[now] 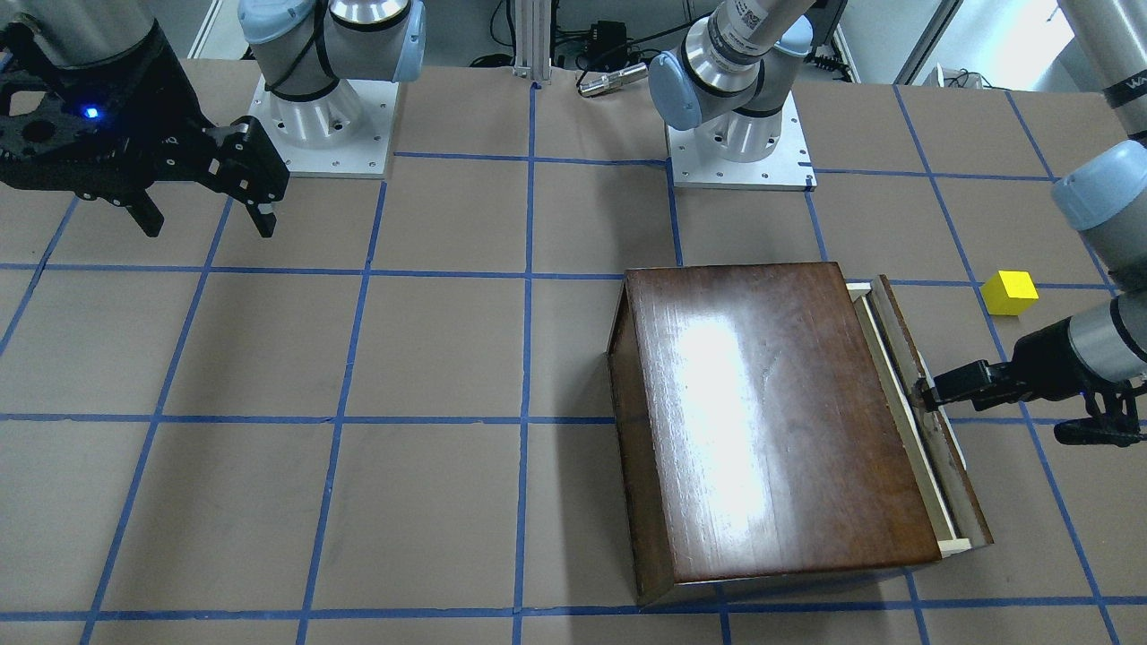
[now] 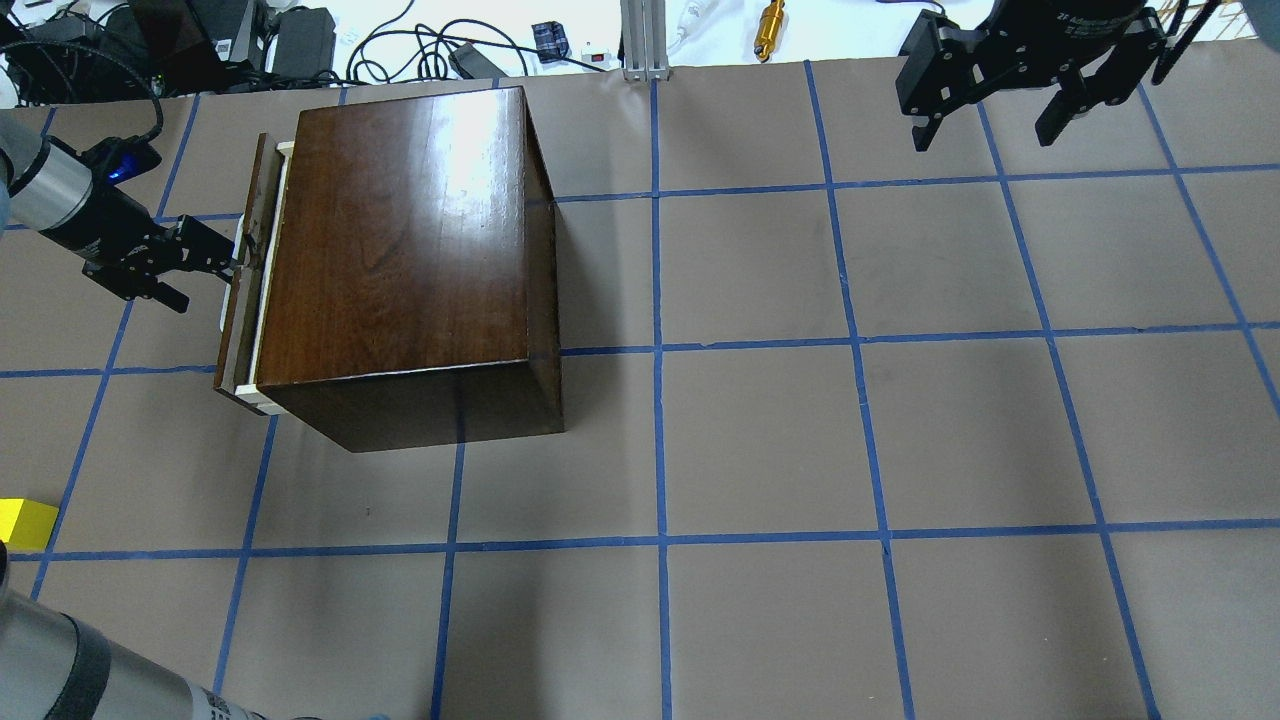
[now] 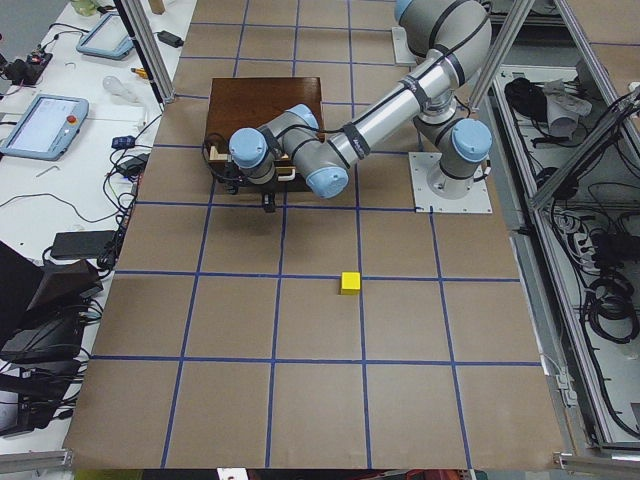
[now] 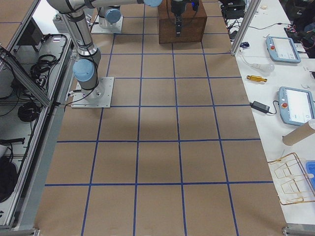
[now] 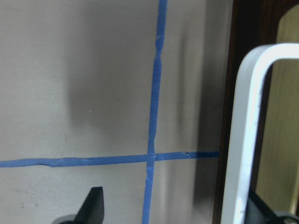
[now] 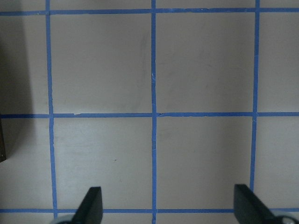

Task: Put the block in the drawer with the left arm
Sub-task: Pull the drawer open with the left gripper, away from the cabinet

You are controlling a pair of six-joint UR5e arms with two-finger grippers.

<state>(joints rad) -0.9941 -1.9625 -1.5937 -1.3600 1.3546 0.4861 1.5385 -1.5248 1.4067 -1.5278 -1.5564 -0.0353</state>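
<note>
The yellow block (image 1: 1010, 293) lies on the table beside the left arm, apart from the box; it also shows in the overhead view (image 2: 25, 522) and the left side view (image 3: 350, 283). The drawer (image 1: 899, 408) is pulled out a narrow way, so a pale wood strip shows behind its dark front panel (image 2: 250, 250). My left gripper (image 1: 927, 395) is at the drawer front (image 2: 231, 262). In the left wrist view it (image 5: 177, 205) is open, with the white handle (image 5: 245, 140) just inside one finger. My right gripper (image 1: 208, 213) hangs open and empty far from the box (image 6: 170, 203).
The glossy dark-brown box casing (image 1: 771, 421) stands on the brown paper table with blue tape lines (image 2: 760, 440). The arm bases (image 1: 739, 143) are bolted at the robot's edge. Cables and tablets lie beyond the table's far edge (image 2: 400, 40).
</note>
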